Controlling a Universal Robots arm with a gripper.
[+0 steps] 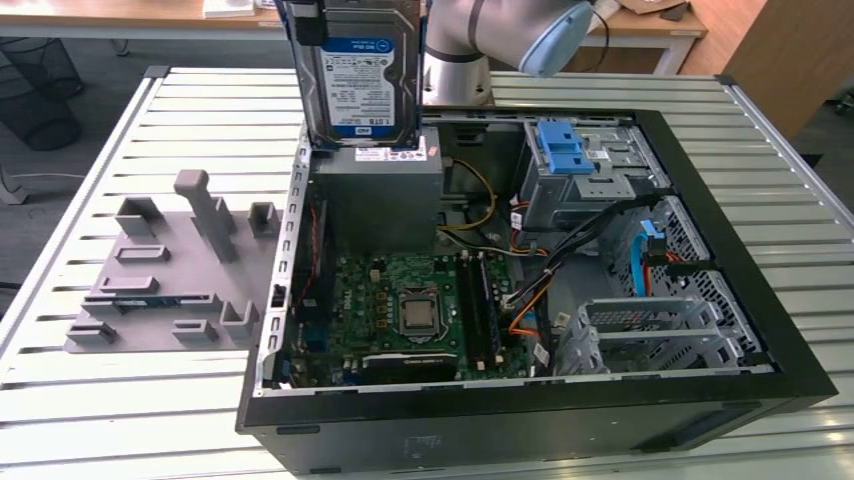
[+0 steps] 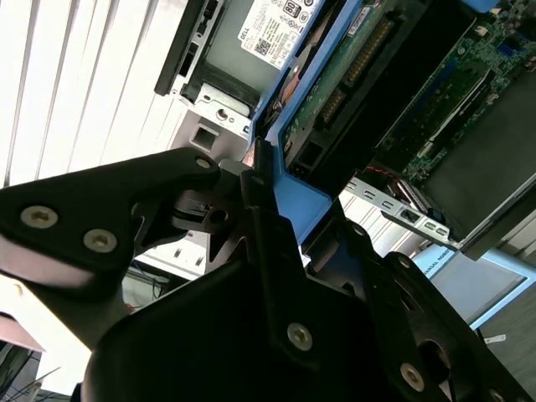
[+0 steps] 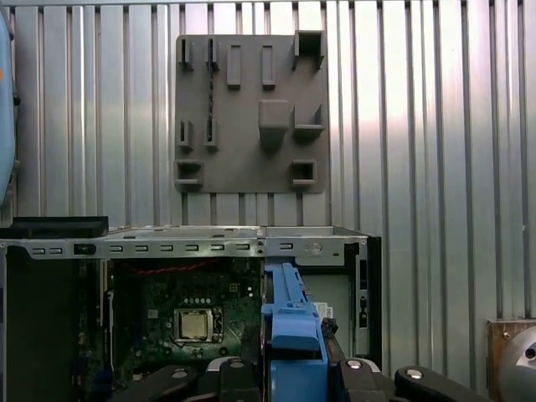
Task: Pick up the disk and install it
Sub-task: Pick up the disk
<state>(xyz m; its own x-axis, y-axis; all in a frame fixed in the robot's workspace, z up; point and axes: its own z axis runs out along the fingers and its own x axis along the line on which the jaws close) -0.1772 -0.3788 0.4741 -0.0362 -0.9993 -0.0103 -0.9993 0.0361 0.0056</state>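
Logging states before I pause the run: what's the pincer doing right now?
The pincer is shut on the disk, which it holds upright over the open computer case.

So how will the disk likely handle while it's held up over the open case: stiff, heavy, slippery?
Probably rigid: the disk is a flat metal slab, held upright with no visible sag. Likely heavy for its size, so it could slip if jolted. The end effector appears clamped on the blue carrier frame, plastic that may flex slightly.

One disk (image 1: 358, 72), one computer (image 1: 507, 425), possibly two drive cages (image 1: 654, 332)
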